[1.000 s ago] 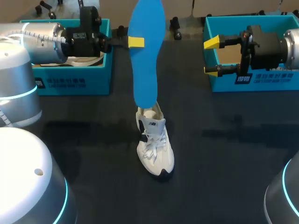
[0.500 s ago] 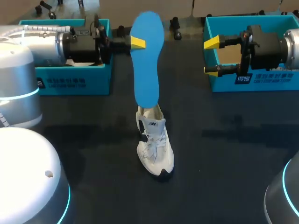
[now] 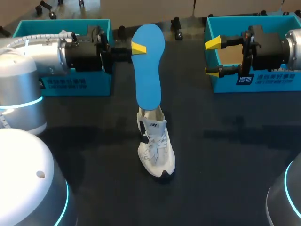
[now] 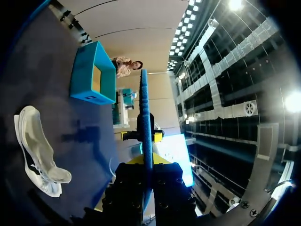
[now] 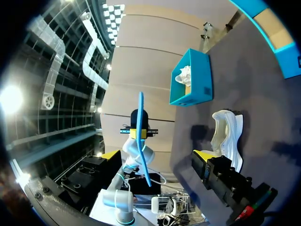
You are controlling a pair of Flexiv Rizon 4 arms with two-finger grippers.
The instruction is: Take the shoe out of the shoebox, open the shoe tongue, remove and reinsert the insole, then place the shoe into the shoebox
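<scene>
Overhead, the left hand [image 3: 138, 47] is clamping a flat blue foam insole [image 3: 148, 75] upright, its lower end at the collar of the white lace-up sneaker [image 3: 156, 149] on the dark table [image 3: 225, 165]. The right hand [image 3: 212, 57] is hanging spread, empty. The left wrist view is showing the insole edge-on and thin; the right wrist view, slightly bowed.

We find the table [image 3: 235, 160] bare to the right of the shoe [image 3: 156, 150] and in front of it, which is the widest room for a gripper. The upright insole [image 3: 148, 66], clamped in the left gripper [image 3: 138, 47], stands over the shoe's heel opening and blocks the lane between the left shoebox [image 3: 70, 84] and the right shoebox [image 3: 235, 80]. The right gripper [image 3: 212, 57] (fingers spread) hangs at the right shoebox's inner wall — partly barring its mouth.
</scene>
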